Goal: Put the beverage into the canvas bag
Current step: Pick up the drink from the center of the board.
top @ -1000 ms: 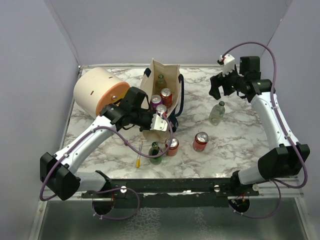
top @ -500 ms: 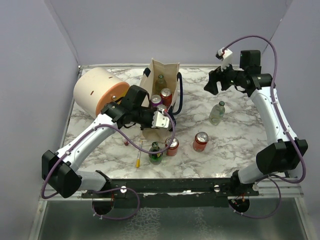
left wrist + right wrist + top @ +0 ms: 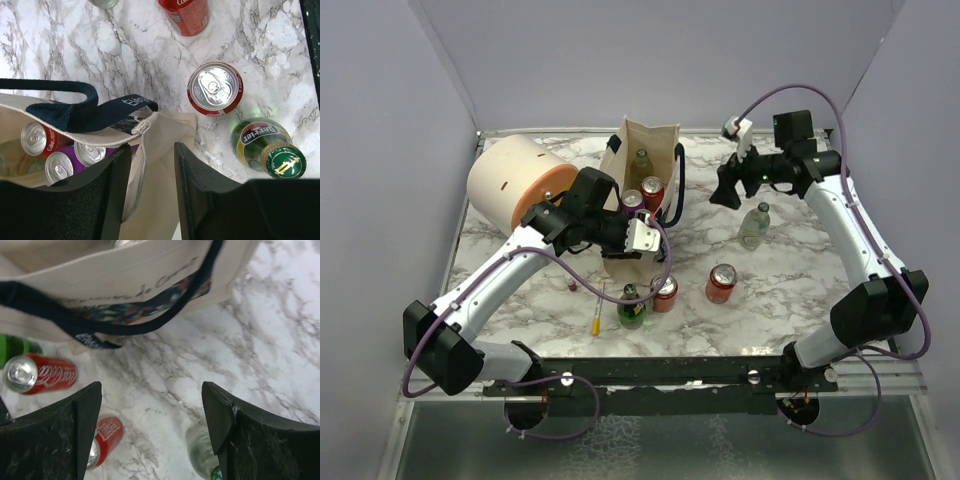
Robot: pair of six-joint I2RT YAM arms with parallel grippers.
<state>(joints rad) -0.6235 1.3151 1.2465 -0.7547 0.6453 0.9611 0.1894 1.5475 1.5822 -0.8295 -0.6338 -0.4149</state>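
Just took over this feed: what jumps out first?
The canvas bag stands mid-table, already holding cans and a bottle, with the left tool open over its near edge. A cream-and-orange drum lies far left; a red can and a green bottle stand loose in front.

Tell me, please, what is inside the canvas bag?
The canvas bag holds a red can, two other cans and a bottle. Anything beneath is hidden by its walls.

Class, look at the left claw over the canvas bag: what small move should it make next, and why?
Probably lift straight up, clear of the canvas bag. The left claw hangs open over the bag's near wall holding nothing, cans sit inside, and a red can and green bottle wait on the table beside it.
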